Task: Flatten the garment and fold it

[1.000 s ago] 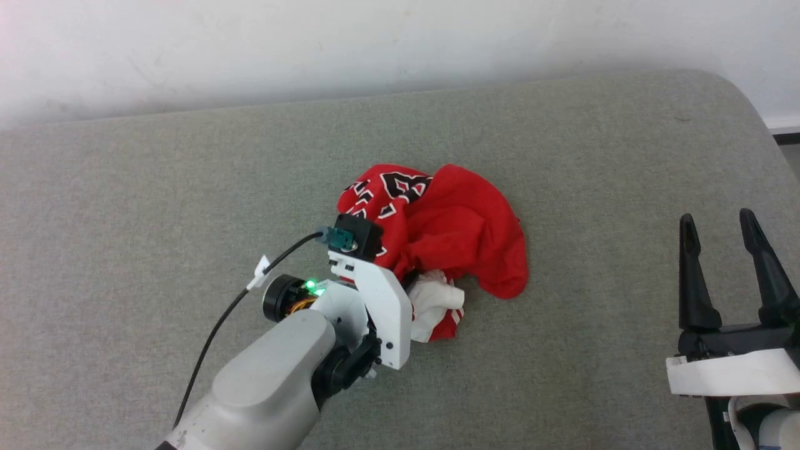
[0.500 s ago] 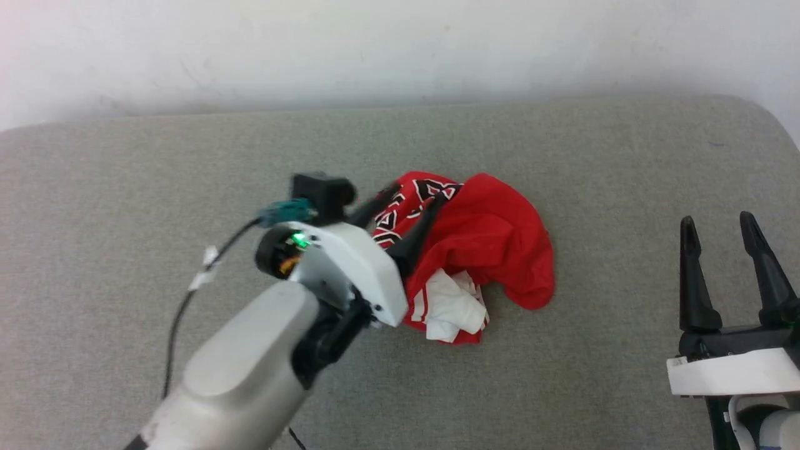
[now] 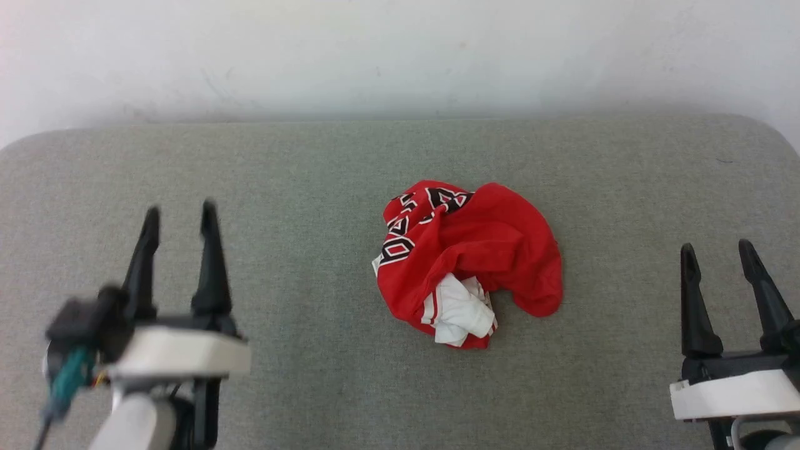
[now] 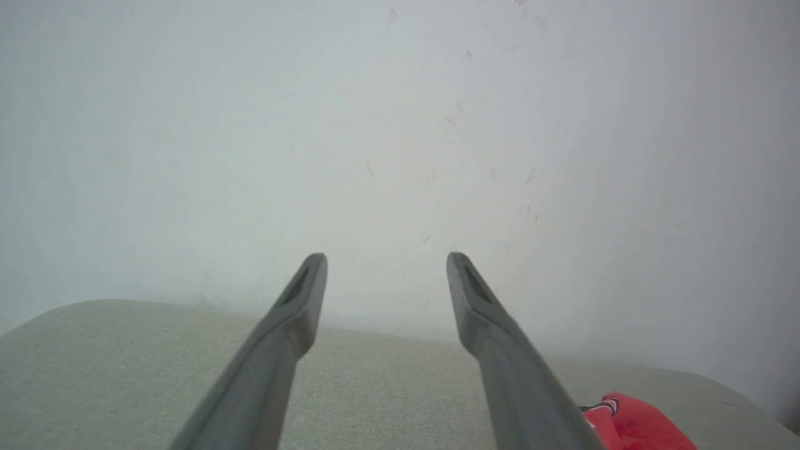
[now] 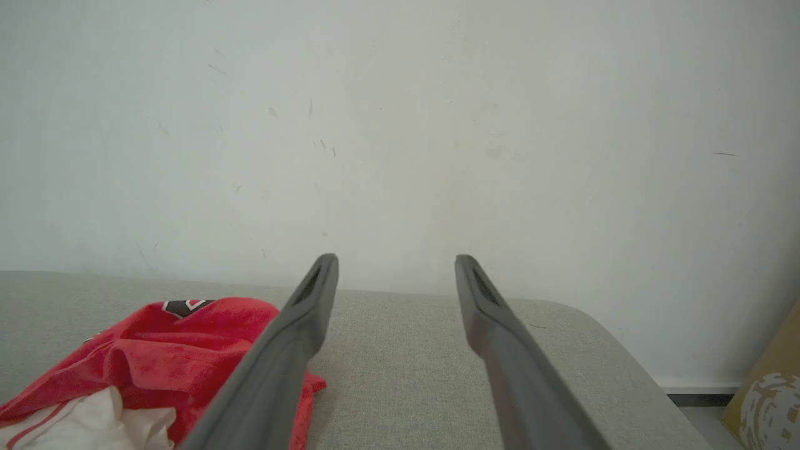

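Observation:
The red jersey shirt [image 3: 475, 250] lies crumpled in a heap at the middle of the grey cushioned surface [image 3: 312, 175], black-and-white lettering on its upper left folds and a white sleeve bunched at its front. Far to its left my left gripper [image 3: 180, 212] is open, fingers pointing up, nothing between them. My right gripper [image 3: 715, 250] stands open at the lower right, also holding nothing. The left wrist view catches a red edge of the shirt [image 4: 631, 425] beside the open gripper [image 4: 386, 257]. In the right wrist view the shirt [image 5: 156, 356] lies left of the open gripper [image 5: 396, 259].
A white wall [image 3: 400, 56] rises right behind the surface's far edge. The surface's rounded right corner [image 5: 600, 337] drops to a floor strip with a brown, patterned object [image 5: 769, 387] beyond it. Bare grey fabric surrounds the heap on all sides.
My left arm has let go of the shirt and drawn back to the lower left, now open. The head camera has shifted, and the shirt heap has settled into a slightly different shape.

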Robot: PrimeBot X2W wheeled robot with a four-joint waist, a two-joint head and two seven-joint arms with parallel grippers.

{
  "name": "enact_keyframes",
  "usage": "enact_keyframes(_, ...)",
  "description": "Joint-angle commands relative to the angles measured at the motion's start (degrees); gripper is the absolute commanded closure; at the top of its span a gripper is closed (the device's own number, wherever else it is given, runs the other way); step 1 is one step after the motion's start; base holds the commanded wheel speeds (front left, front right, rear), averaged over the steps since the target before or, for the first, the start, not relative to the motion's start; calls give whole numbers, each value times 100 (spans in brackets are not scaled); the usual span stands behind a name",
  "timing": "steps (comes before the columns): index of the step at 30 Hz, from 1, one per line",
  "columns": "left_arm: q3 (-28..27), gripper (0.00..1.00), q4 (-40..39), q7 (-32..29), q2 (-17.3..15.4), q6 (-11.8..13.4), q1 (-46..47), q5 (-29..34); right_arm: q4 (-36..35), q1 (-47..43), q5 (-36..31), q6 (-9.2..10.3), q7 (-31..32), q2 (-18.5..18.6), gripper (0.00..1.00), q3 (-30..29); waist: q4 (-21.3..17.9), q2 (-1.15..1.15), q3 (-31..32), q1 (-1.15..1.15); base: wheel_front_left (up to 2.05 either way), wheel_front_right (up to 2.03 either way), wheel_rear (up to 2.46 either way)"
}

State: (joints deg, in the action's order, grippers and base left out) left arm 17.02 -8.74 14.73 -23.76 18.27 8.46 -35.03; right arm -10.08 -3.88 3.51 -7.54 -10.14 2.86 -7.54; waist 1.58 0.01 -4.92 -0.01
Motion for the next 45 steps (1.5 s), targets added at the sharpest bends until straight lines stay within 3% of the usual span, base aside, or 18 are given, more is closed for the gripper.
enact_keyframes(1, -202, 0, -164, 25, 144, -29, -379, 393, 15, -93, 2, 5, -12, 1, 0, -16, -26, -1, 29, 1, 0, 0, 0)
enact_keyframes(7, -697, 0, -595, 26, 752, -368, -1586, 1625, 194, -385, 39, 5, -4, 1, 0, -13, 10, -1, 175, 1, 0, 0, 0)
enact_keyframes(17, -1153, 0, -577, 26, 1470, -1076, -1835, 2069, 313, -111, 206, 5, 314, 1, 0, 14, 253, -1, 201, 1, 0, 0, 0)
enact_keyframes(21, -1288, 0, -540, 27, 1626, -1328, -1756, 2205, 245, 520, 290, 5, 1026, 1, 0, 94, 325, -1, 42, 1, 0, 0, 0)
enact_keyframes(28, -1384, 0, -429, 27, 1861, -1664, -1597, 2356, 507, 1586, 124, 5, 3144, 117, 0, 221, 572, -1, -303, 1, 0, 0, 0)
enact_keyframes(33, -1400, 0, -355, 27, 1984, -1819, -1460, 2391, 864, 1792, 155, 5, 4543, 385, 0, 302, 844, -1, -498, 1, 0, 0, 0)
enact_keyframes(39, -1488, 0, -245, 27, 2039, -1945, -1365, 2389, 1061, 1817, 227, 5, 4982, 664, 0, 505, 1066, -1, -644, 1, 0, 0, 0)
enact_keyframes(45, -1536, 0, -110, 27, 2070, -2094, -1250, 2391, 1775, 1927, 427, 5, 4865, 798, 0, 780, 1199, -1, -742, 1, 0, 0, 0)
